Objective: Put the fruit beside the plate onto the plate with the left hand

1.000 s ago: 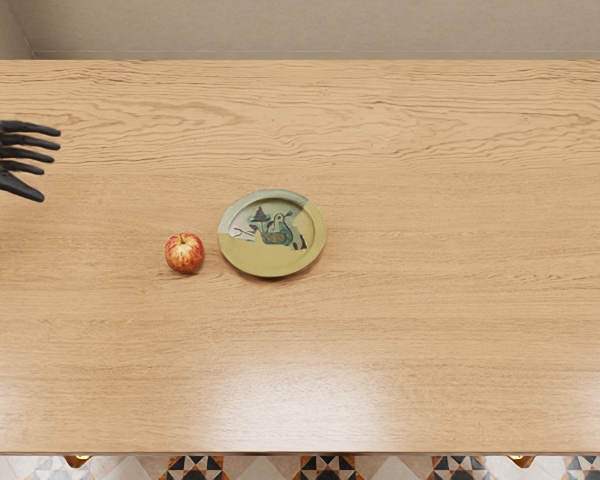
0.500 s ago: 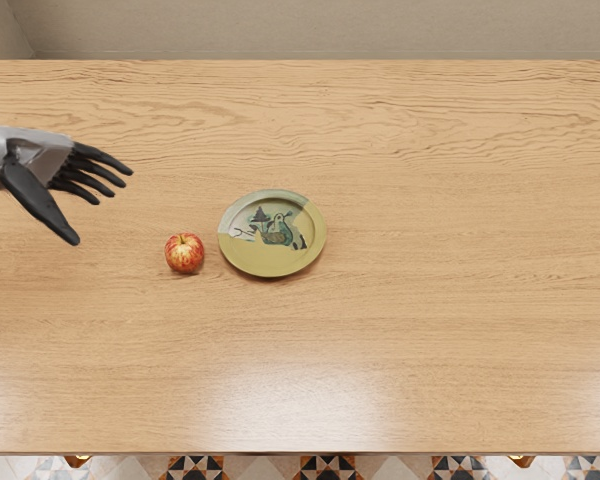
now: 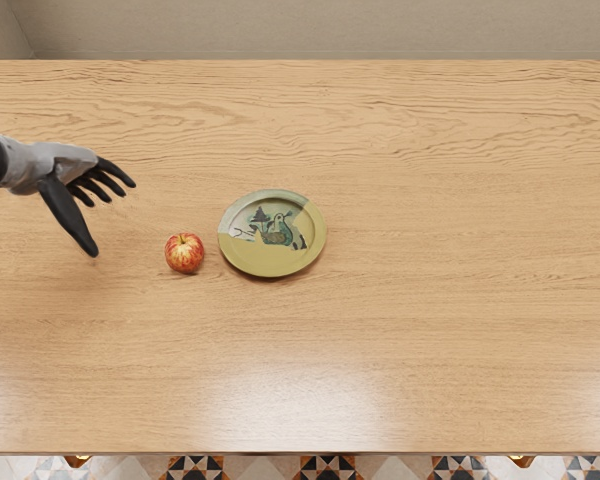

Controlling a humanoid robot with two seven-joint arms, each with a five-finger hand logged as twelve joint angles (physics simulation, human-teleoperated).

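Head view: the apple (image 3: 184, 252) sits on the table (image 3: 430, 330) just left of the plate (image 3: 270, 268), with a narrow strip of bare wood between them. It is round and smooth, red with a yellowish patch on top around the dimple where the stem sits.

The plate is a shallow round dish, olive-yellow around the lower rim and paler grey-green at the upper left. Its middle bears a painted picture that looks like a green bird with small dark tree shapes beside it.

The left hand (image 3: 75, 190) hangs over the table to the left of the apple and a little farther back, apart from it. Its black forearm comes in from the left edge. The dark fingers (image 3: 110, 172) are spread and point right, the thumb (image 3: 75, 222) reaches down toward the near side, and it holds nothing.

The tabletop is pale wood with long grain running left to right and a soft sheen near the front. Bare wood lies between hand and apple, and wide stretches surround the plate. The near edge runs along the bottom, above patterned floor tiles (image 3: 325, 467); the far edge meets a plain wall (image 3: 320, 25).
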